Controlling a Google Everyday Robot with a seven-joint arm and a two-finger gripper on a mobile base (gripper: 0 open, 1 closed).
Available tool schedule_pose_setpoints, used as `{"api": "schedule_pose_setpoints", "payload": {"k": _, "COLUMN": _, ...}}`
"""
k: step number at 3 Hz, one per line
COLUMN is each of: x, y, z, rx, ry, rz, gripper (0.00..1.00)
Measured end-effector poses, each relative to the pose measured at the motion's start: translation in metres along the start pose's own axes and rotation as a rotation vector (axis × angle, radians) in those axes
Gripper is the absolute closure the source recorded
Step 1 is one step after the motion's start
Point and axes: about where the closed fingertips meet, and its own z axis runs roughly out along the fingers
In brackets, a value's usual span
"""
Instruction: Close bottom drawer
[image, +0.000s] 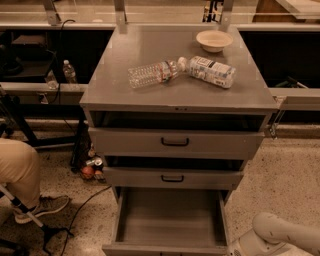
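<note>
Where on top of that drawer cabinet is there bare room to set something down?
Front strip below the clear bottle and labelled bottle, and the left rear corner. Crowded mid-right, up to the bowl. The open bottom drawer is bare; the gripper sits beside its right front corner.

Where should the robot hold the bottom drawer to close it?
Its front panel, from the front, pushing straight toward the cabinet: the bottom drawer sticks far out and its handle is cut off below. The gripper is out of view; only the arm shows, lower right.
</note>
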Motion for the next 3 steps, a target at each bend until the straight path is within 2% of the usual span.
{"api": "schedule_pose_setpoints", "payload": {"k": 1, "x": -0.002, "y": -0.038, "z": 0.044, "rx": -0.053, "ry": -0.017, "rz": 0.002, "gripper": 0.57}}
{"api": "schedule_pose_setpoints", "payload": {"k": 2, "x": -0.005, "y": -0.056, "z": 0.067, "rx": -0.079, "ry": -0.015, "rz": -0.013, "gripper": 0.8}}
{"api": "schedule_pose_setpoints", "payload": {"k": 3, "x": -0.007, "y": -0.079, "z": 0.086, "rx": -0.085, "ry": -0.063, "rz": -0.011, "gripper": 1.0}}
